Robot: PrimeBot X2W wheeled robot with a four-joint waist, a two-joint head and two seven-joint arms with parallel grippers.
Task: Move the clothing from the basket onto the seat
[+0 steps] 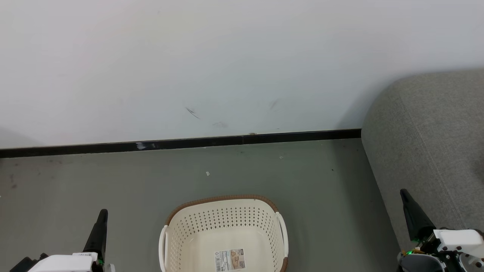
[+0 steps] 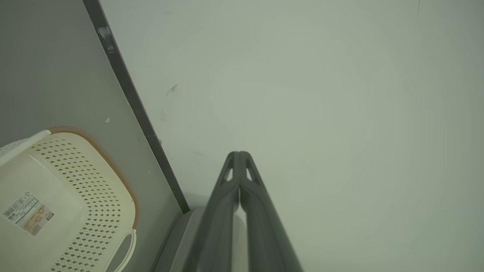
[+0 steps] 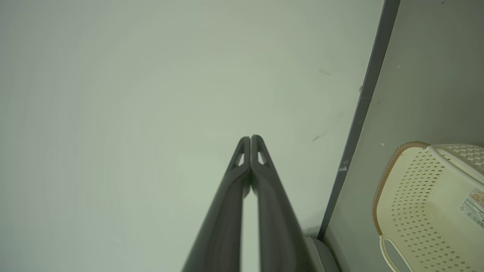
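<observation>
Checking a basket that looks emptied, with both grippers closed on nothing.

Nearest you, the left gripper (image 1: 103, 215) and right gripper (image 1: 404, 194) sit low at either side, each with its fingers pressed together and nothing between them. Between the two, the basket (image 1: 223, 198) stands on the floor (image 1: 113, 177), its bottom bare down to the paper label (image 1: 230, 260), though its near end is cut off. A strip of floor separates it from the seat (image 1: 427, 124) on the right, and the corner of the seat you can see carries no clothing. Behind runs the dark skirting (image 1: 189, 142) and the wall (image 1: 227, 56). I judge the basket is done, so tip the head down to confirm its near end, then turn right to find the clothing on the seat.
</observation>
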